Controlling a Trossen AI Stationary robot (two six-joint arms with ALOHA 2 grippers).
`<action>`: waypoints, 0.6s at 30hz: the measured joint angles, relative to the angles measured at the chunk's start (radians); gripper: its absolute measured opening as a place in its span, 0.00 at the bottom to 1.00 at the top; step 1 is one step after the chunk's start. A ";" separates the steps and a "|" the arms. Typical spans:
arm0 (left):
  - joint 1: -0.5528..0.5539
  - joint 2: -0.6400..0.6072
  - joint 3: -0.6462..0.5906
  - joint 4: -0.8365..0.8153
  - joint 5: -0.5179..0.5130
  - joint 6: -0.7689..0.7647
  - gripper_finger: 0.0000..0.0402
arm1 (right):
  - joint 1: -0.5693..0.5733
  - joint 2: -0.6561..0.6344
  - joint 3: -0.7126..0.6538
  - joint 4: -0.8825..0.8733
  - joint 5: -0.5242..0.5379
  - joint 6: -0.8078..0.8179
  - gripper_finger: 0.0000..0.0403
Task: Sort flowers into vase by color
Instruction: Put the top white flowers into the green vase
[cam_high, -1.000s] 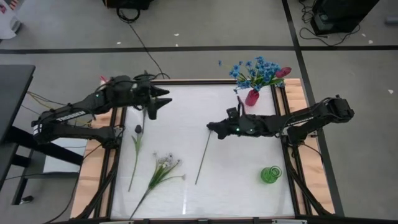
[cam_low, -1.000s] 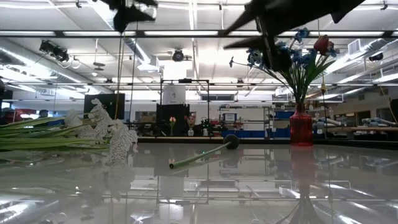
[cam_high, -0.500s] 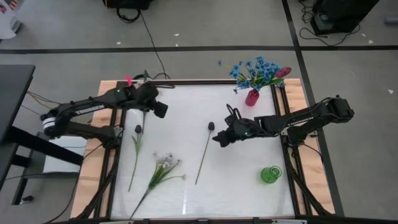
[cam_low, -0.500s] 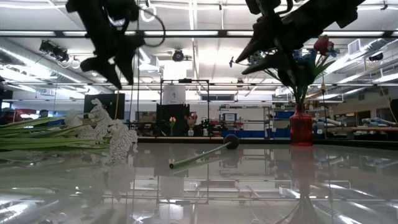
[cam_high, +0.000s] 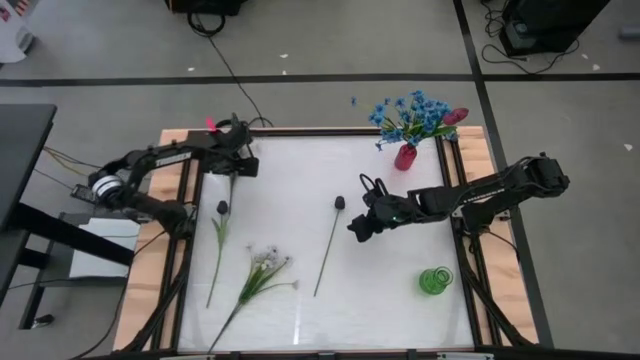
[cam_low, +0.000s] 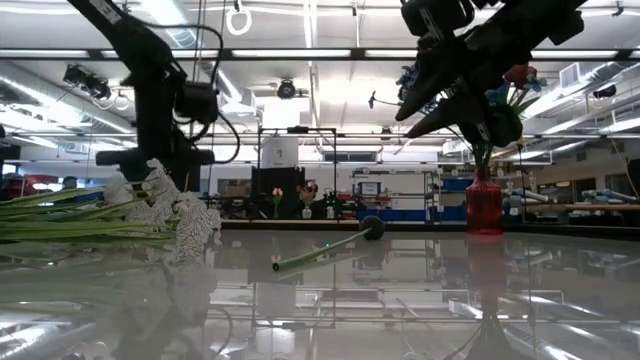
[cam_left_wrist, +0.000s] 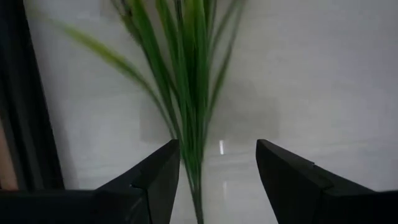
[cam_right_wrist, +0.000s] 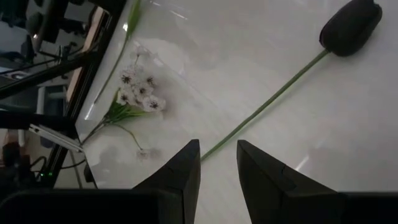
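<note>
My left gripper (cam_high: 240, 163) hangs open at the table's far left, pointing down. Its fingers (cam_left_wrist: 155, 168) stand on either side of a green leafy stem (cam_left_wrist: 186, 81) on the table below, without touching it. My right gripper (cam_high: 356, 227) hovers open mid-table, slanting down, empty, just right of a dark-bud flower (cam_high: 330, 245). That flower's stem (cam_right_wrist: 261, 112) lies flat. A second dark-bud flower (cam_high: 218, 240) and a white cluster flower (cam_high: 262, 265) lie at the left. The red vase (cam_high: 405, 156) at the far right holds blue flowers (cam_high: 408, 112) and a red-pink bud (cam_high: 455, 116).
A green vase (cam_high: 435, 281) stands at the near right. Wooden frame rails (cam_high: 165, 250) run along the table's left and right sides. The white tabletop (cam_high: 380, 290) is bare between the dark-bud stem and the green vase.
My left gripper has swung toward the table's left edge, come down close to the tabletop, and tipped and rolled from near level to pointing down. My right gripper has tipped downward and sunk a little. Both stayed open. No flower has moved.
</note>
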 joint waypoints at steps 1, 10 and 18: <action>0.018 0.022 0.000 0.027 -0.001 0.016 0.54 | 0.000 0.000 0.000 -0.001 0.000 0.000 0.28; 0.118 0.182 0.000 0.092 0.003 0.151 0.49 | 0.007 0.000 0.000 0.000 0.019 0.057 0.28; 0.121 0.209 0.003 0.136 0.067 0.203 0.17 | 0.021 0.000 0.000 -0.002 0.044 0.102 0.28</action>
